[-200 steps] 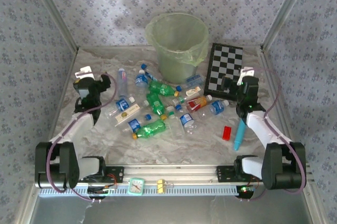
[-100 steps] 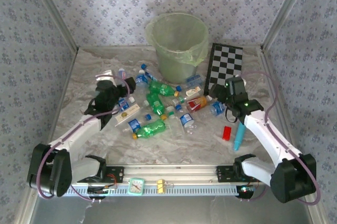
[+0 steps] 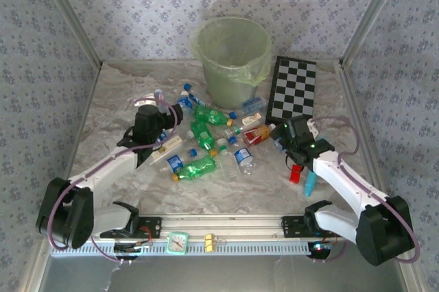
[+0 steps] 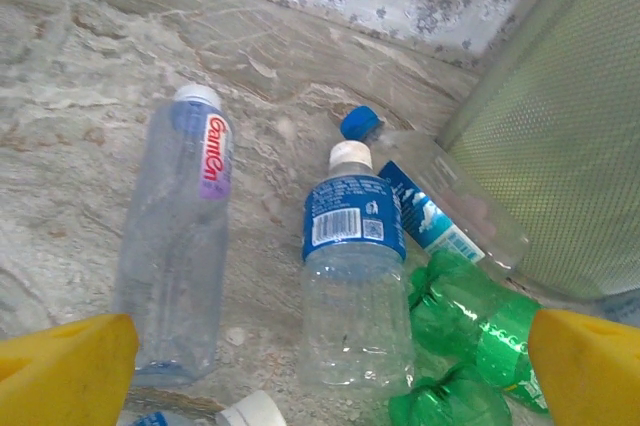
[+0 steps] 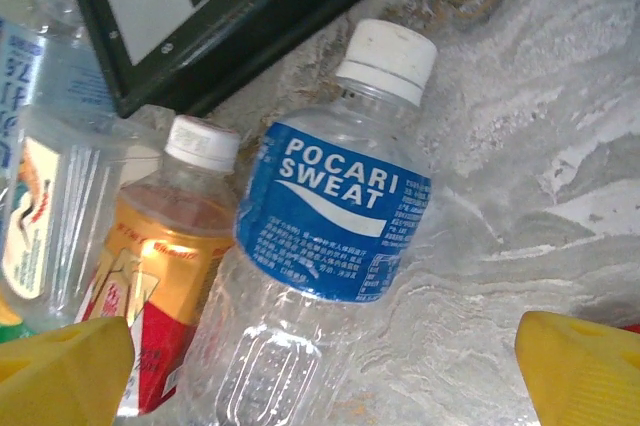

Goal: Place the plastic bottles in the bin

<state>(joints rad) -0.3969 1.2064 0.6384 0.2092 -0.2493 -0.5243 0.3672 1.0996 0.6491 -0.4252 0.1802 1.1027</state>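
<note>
Several plastic bottles (image 3: 206, 142) lie scattered mid-table, in front of the pale green bin (image 3: 230, 59). My left gripper (image 3: 163, 122) hovers open at the pile's left edge. In its wrist view the open left gripper (image 4: 325, 374) straddles a clear bottle with a blue label (image 4: 352, 276), not touching it. A clear bottle with a red-lettered label (image 4: 185, 246) and crushed green bottles (image 4: 470, 336) lie beside it. My right gripper (image 3: 282, 136) is open at the pile's right edge. The right gripper (image 5: 320, 376) frames a Pocari Sweat bottle (image 5: 330, 236), with a reddish bottle (image 5: 150, 286) next to it.
A black-and-white chequered board (image 3: 293, 90) leans at the back right, its edge (image 5: 200, 6) close behind the Pocari bottle. A small red block (image 3: 295, 173) and a cyan stick (image 3: 310, 182) lie by the right arm. The bin wall (image 4: 560, 146) rises right of the left gripper.
Both arms have swung inward from the table's sides. The left gripper moved right to the pile's left edge; the right gripper moved left and nearer, down over the Pocari bottle. Both stayed open.
</note>
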